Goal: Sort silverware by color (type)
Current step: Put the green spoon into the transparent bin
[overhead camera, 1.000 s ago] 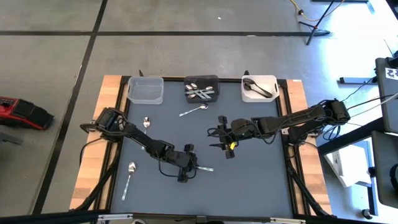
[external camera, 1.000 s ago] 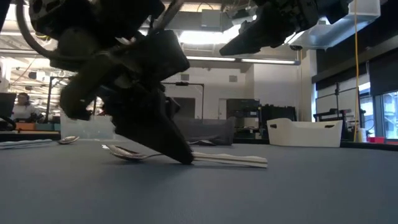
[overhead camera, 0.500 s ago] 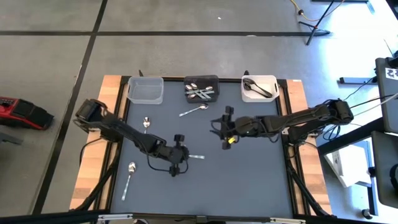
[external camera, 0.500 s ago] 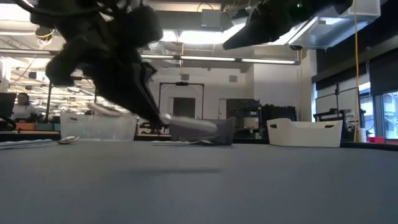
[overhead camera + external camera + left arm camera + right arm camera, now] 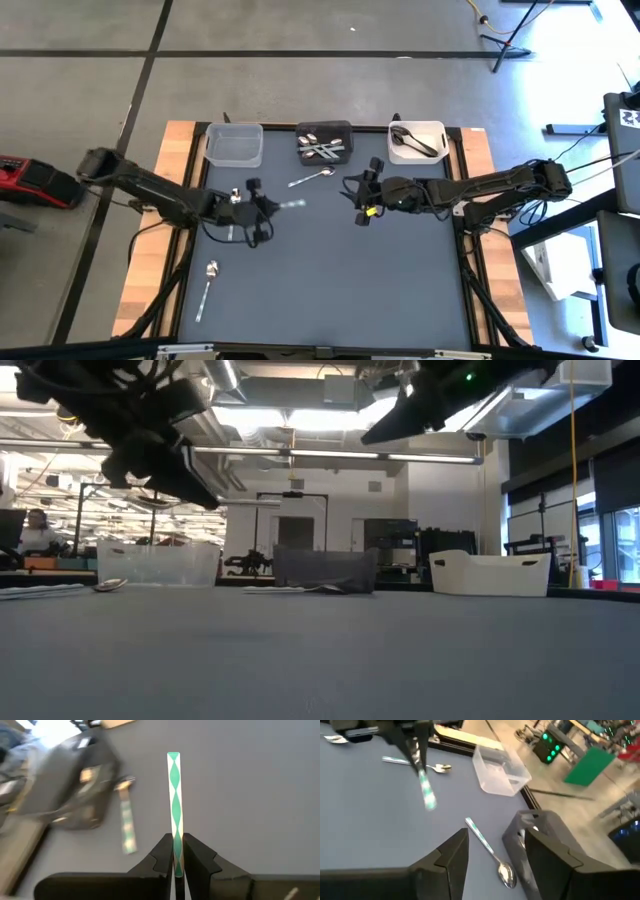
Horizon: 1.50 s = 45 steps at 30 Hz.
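One spoon (image 5: 175, 805) sits pinched near its middle in my left pincer (image 5: 262, 207), lifted off the worktop (image 5: 400, 280); it may pivot and drop. My right pincer (image 5: 362, 198) hovers open, empty.

2 dark jointed arms, black cables, yellow tag on right gripper (image 5: 362, 200)

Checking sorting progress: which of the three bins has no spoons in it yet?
The clear bin, leftmost along the table's far edge, looks empty; the black bin holds silver spoons, the white bin dark ones.
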Motion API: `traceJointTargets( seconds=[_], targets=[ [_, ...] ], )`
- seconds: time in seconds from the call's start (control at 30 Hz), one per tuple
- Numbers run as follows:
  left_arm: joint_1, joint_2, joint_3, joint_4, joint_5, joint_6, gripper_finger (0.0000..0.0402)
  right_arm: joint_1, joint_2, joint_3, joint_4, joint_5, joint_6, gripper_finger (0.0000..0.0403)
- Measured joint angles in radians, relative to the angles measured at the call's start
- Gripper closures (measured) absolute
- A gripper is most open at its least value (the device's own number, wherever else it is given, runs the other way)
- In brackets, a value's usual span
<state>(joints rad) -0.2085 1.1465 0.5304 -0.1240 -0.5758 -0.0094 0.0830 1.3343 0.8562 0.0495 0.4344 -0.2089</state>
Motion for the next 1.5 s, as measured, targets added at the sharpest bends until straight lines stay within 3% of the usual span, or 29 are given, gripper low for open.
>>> traceJointTargets(
  seconds=[0.27, 0.53, 0.83, 1.03, 1.5],
  targets=[
    [0.191, -0.198, -0.101, 0.002, -0.15, 0.05, 0.0371, -0.011, 0.047, -0.001, -0.021, -0.054, 0.058, 0.0221],
    [0.41, -0.231, -0.142, 0.005, -0.28, 0.123, 0.037, -0.011, 0.046, -0.001, -0.097, -0.14, 0.144, 0.0221],
    [0.662, -0.222, -0.15, 0.023, -0.173, 0.181, 0.037, -0.011, 0.046, -0.002, -0.153, -0.267, 0.268, 0.0221],
    [0.799, -0.156, -0.15, 0.077, -0.047, 0.23, 0.037, -0.011, 0.046, -0.002, -0.152, -0.271, 0.283, 0.0221],
    [0.966, 0.007, -0.15, 0.309, 0.02, 0.344, 0.037, -0.011, 0.046, -0.002, -0.137, -0.261, 0.282, 0.0221]
  ],
)
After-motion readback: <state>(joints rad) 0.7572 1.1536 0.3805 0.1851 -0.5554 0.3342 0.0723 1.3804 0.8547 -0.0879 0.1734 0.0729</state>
